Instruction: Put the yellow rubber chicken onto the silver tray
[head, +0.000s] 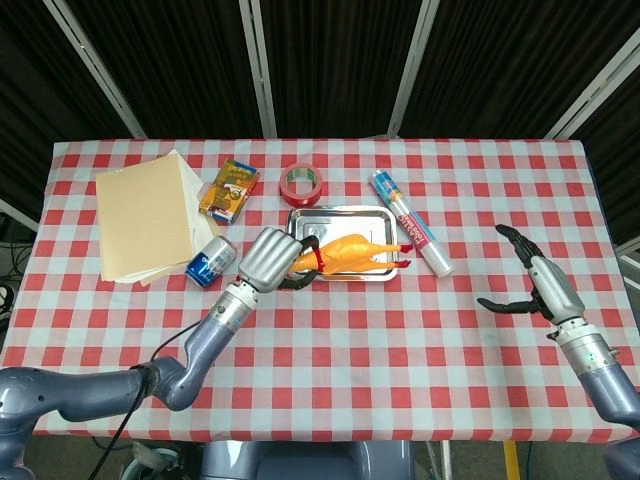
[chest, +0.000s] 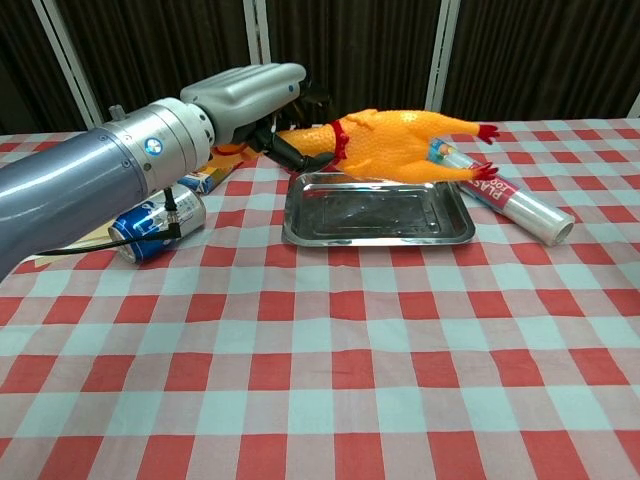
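lab test bench | black curtains (head: 330, 60) | checkered tablecloth (chest: 330, 350)

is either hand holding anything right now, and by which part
The left hand holds the yellow rubber chicken by its neck and head end, over the silver tray. The right hand holds nothing.

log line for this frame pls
phase: placing | left hand holds yellow rubber chicken by neck, above silver tray, not released | right hand open, apart, off to side
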